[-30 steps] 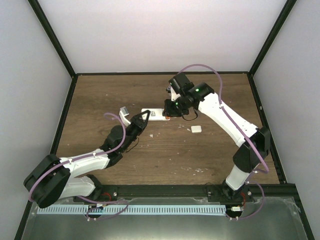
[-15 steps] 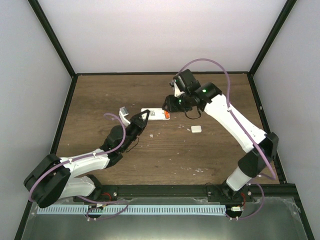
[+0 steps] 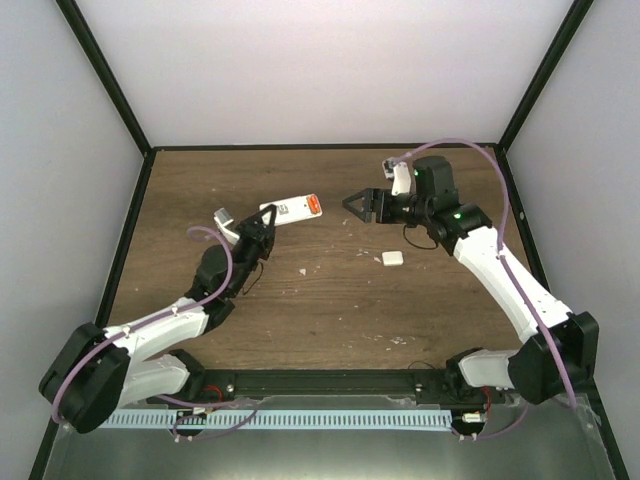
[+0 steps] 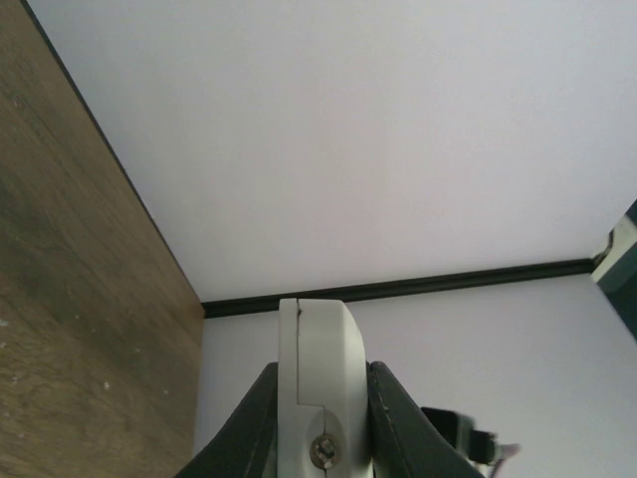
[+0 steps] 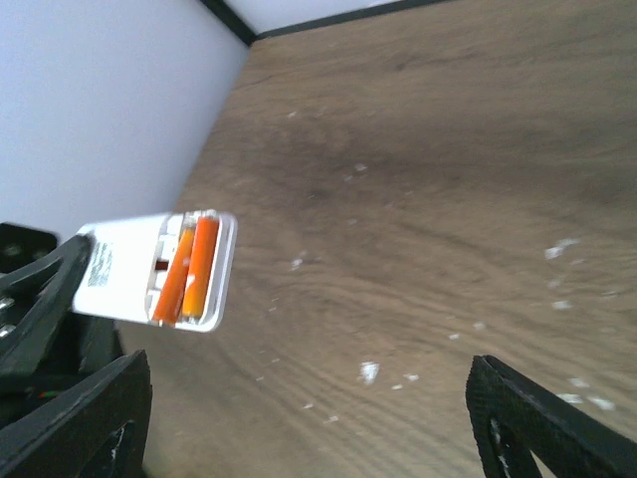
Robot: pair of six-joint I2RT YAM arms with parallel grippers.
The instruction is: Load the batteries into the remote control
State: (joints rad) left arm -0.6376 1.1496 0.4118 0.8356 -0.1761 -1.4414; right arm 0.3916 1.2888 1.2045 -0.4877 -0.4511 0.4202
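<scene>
The white remote control [image 3: 289,210] is held off the table, back side up, by my left gripper [image 3: 262,226], which is shut on its near end. In the left wrist view its thin edge [image 4: 320,368] stands clamped between both fingers [image 4: 393,423]. Two orange batteries [image 5: 187,269] lie side by side in the uncovered compartment of the remote control [image 5: 124,271]; from above they show as an orange patch [image 3: 313,206]. My right gripper [image 3: 362,205] hangs open to the right of the remote, apart from it, with nothing between its fingers [image 5: 537,428].
A small white square piece [image 3: 393,258] lies on the brown table below the right gripper. White specks [image 5: 368,371] dot the wood. Black frame rails [image 3: 320,147] and pale walls close in the table on three sides.
My right gripper has opened, let go at the remote's orange end and drawn back to the right. My left gripper has swung the remote a little up and to the left.
</scene>
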